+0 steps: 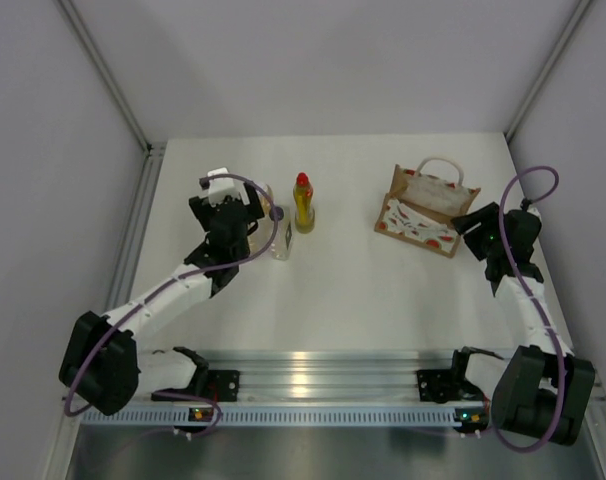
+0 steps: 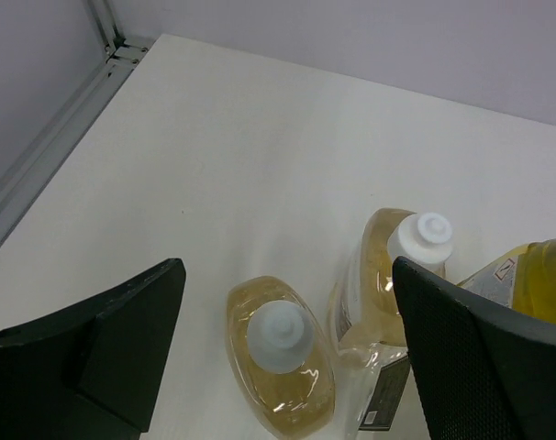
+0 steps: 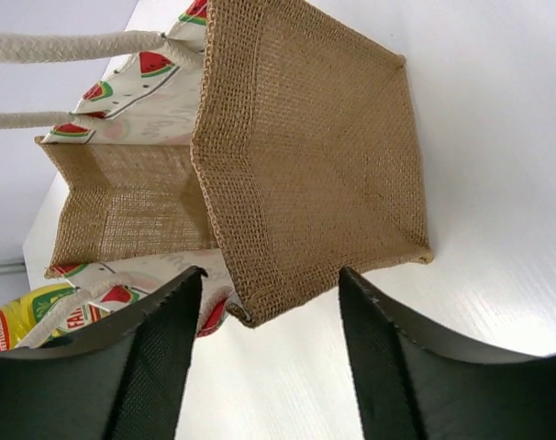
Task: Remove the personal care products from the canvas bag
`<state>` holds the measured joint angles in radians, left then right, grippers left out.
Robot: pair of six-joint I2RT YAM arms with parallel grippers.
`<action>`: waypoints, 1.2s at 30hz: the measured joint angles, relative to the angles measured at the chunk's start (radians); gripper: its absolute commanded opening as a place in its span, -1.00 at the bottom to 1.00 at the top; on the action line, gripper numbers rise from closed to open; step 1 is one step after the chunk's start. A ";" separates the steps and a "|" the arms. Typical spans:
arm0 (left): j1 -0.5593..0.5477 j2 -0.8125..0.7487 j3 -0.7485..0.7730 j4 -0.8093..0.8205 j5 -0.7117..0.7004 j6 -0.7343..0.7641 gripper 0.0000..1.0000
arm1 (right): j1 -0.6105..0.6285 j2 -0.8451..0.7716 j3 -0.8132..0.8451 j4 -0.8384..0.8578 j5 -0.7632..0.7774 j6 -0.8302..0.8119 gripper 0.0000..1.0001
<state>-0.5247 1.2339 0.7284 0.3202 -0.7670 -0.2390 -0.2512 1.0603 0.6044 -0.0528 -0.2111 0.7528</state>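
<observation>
My left gripper (image 1: 255, 212) (image 2: 287, 357) is open above an upright amber bottle with a white cap (image 2: 280, 353), which stands on the table between the fingers. A second amber bottle (image 2: 397, 275) stands just right of it. A clear bottle with a dark grey cap (image 1: 279, 232) stands beside them. The yellow bottle with a red cap (image 1: 303, 202) (image 2: 535, 275) stands further right. The canvas bag (image 1: 428, 205) (image 3: 305, 137) sits at the back right, its mouth open. My right gripper (image 1: 467, 222) (image 3: 269, 357) is open at the bag's right end, its brown corner between the fingertips without touching them.
The white table (image 1: 363, 290) is walled by grey panels, with a metal rail (image 1: 133, 230) along its left edge. The bag's rope handles (image 3: 67, 46) stick out to the left in the right wrist view. Both arm bases stand on the near rail (image 1: 323, 385).
</observation>
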 measured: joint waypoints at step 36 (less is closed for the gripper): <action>0.000 -0.523 0.422 -1.217 0.021 -0.249 0.97 | 0.156 -0.595 0.216 -0.499 0.064 -0.410 0.99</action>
<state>-0.5247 0.7105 1.1507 -0.8970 -0.7456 -0.4877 -0.0952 0.4648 0.8207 -0.5514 -0.1474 0.3428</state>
